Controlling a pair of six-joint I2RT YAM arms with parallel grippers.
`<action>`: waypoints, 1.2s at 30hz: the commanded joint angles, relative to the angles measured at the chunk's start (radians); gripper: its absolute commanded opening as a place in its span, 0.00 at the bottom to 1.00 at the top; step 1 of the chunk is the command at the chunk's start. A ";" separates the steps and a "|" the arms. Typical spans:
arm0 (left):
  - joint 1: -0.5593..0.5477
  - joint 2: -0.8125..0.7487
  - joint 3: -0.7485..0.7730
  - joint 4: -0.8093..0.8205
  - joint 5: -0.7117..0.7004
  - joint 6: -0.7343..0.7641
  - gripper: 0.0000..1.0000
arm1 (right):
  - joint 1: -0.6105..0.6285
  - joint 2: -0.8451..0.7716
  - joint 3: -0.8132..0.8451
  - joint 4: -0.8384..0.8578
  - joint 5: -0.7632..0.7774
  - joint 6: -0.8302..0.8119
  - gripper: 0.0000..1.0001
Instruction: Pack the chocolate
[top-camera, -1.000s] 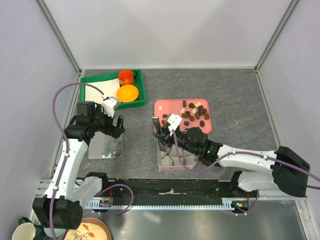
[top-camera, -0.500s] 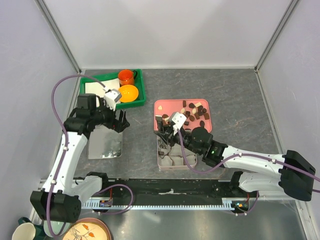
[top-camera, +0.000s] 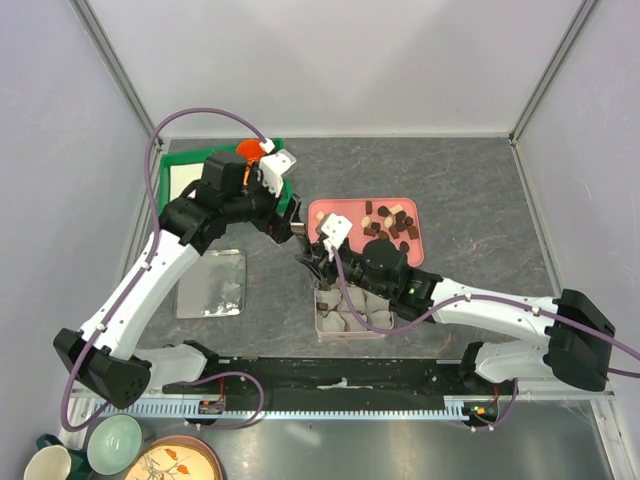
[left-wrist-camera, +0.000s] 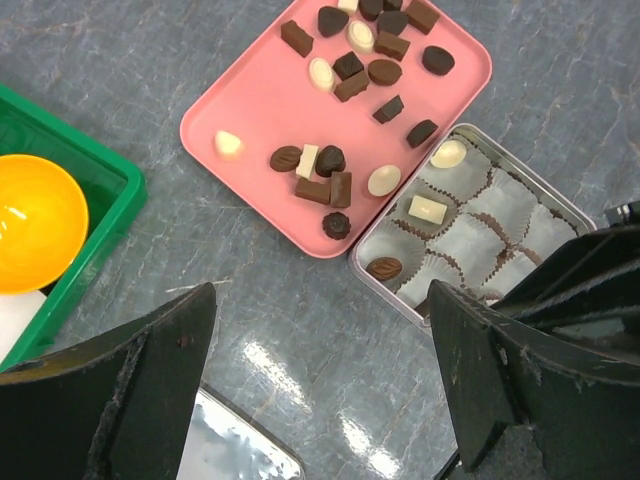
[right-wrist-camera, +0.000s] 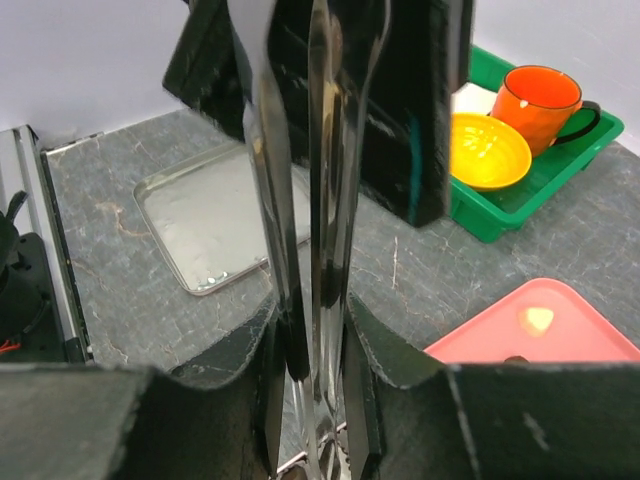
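Grey surface holds most chocolate on the pink tray, with a few pieces in the tin on its near side. Left jaws gape empty; right jaws grip tongs, which probably must fetch another piece next.

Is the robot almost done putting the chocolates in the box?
No, barely begun. Four chocolates sit in the tin's paper cups; the other visible cups look empty. The right tool grips metal tongs at the tin; the left tool hangs open near the pink tray, where about twenty pieces wait.
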 joint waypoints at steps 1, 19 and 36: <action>-0.048 0.010 0.058 -0.010 -0.042 -0.042 0.93 | 0.001 0.055 0.098 -0.014 -0.021 -0.032 0.32; -0.113 0.014 0.091 -0.075 -0.042 -0.011 0.93 | -0.062 0.167 0.242 -0.024 -0.092 -0.008 0.30; 0.072 -0.058 0.182 -0.047 -0.262 0.009 0.99 | -0.170 0.089 0.282 -0.175 0.020 -0.049 0.00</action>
